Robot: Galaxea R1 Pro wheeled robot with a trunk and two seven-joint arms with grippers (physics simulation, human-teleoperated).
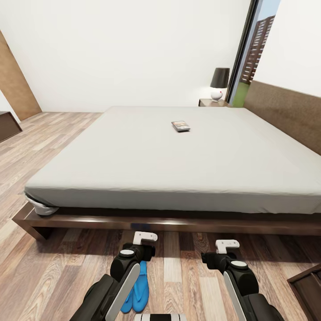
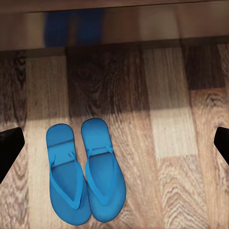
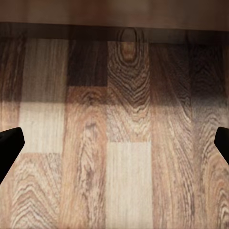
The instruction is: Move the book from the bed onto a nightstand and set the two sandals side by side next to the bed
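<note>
I am standing in front of the bed (image 1: 178, 151), which takes most of the head view; its grey-white mattress lies on a dark wooden frame, with the headboard (image 1: 285, 113) at the right. The wood floor (image 1: 49, 147) goes around it. Far behind the bed, near the window, I see the nightstand (image 1: 211, 103) with a lamp (image 1: 219, 83) on top. The two sandals (image 2: 85, 171) lie flat on the floor side by side, touching each other, just beside the near side of the bed frame and below my left arm. The book (image 1: 181, 126) lies flat on the mattress, near its middle. My left gripper (image 2: 114, 145) is wide open and holds nothing. My right gripper (image 3: 114, 145) is also wide open, empty, above bare floor.
</note>
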